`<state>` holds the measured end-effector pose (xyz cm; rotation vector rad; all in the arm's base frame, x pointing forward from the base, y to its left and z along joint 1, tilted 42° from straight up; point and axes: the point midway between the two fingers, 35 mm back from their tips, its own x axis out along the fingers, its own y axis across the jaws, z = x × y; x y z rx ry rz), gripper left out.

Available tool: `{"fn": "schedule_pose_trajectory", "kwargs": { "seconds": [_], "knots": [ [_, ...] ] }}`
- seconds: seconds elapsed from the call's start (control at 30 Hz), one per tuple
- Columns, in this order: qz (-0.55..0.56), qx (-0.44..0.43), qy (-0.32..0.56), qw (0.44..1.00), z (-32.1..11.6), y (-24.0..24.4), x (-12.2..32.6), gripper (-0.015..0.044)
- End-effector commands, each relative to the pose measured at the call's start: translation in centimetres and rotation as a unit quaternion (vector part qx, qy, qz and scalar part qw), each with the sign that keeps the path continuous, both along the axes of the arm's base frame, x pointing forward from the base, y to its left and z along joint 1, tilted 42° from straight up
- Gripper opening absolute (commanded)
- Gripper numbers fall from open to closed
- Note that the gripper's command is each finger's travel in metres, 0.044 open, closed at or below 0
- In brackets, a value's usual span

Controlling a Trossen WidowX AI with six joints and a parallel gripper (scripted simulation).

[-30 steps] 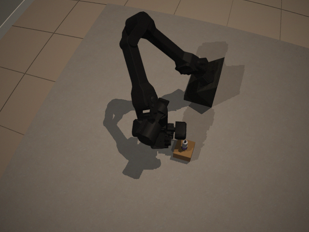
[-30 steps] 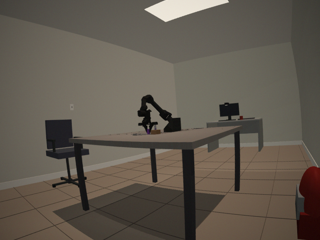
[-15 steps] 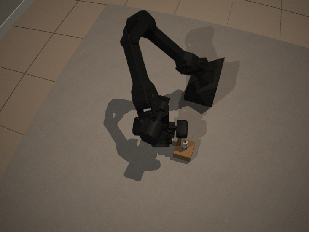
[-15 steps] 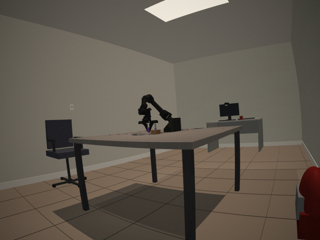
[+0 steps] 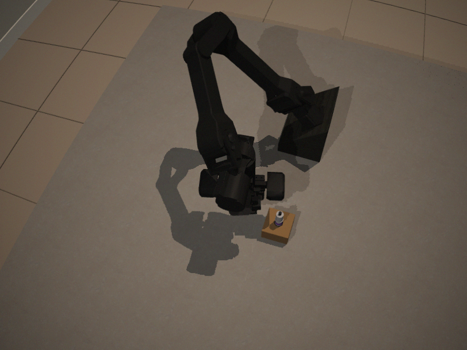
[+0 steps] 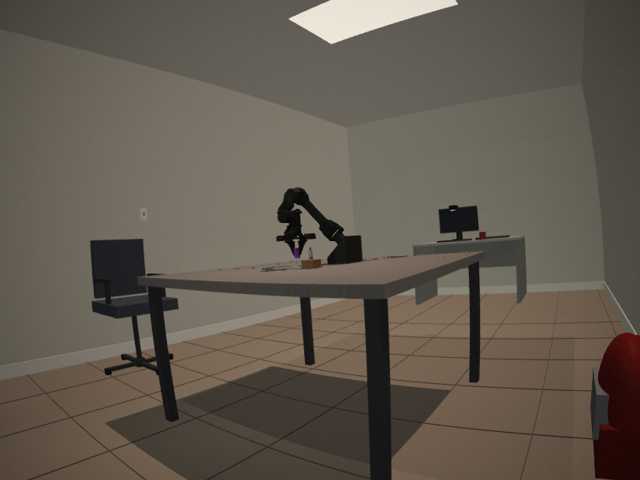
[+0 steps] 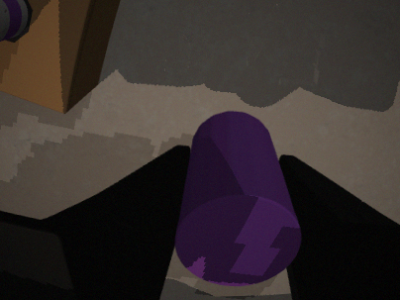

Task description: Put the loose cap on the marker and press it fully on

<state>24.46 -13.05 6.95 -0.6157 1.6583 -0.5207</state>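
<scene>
My gripper (image 6: 297,250) (image 7: 234,164) is shut on the purple cap (image 6: 296,254) (image 7: 239,177), one black finger on each side. The cap is upright and a little above the table in the exterior view. The arm hides it in the top view. The marker (image 5: 279,218) (image 6: 310,254) (image 7: 11,16) stands upright and uncapped in the holder block (image 5: 286,229) (image 6: 310,263) (image 7: 37,68), with a white body, a dark tip and a purple ring low down. In the wrist view, the marker is partly cut off at the upper left, apart from the cap.
The arm's dark base block (image 5: 303,145) (image 6: 349,249) stands on the table (image 5: 350,249) (image 6: 362,280), behind the holder in the top view. The arm bends high above the table. A chair (image 6: 118,269) and a desk with a monitor (image 6: 458,219) stand away from the table.
</scene>
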Motion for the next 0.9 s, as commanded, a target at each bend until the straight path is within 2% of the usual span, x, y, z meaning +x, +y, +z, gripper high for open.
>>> {"fn": "schedule_pose_trajectory", "kwargs": {
  "seconds": [0.0,0.87],
  "knots": [
    [0.000,-0.001,-0.008,1.000,1.0,0.5,0.3,0.0000],
    [0.002,0.008,-0.009,1.000,-0.7,7.6,3.3,0.0000]
  ]
}}
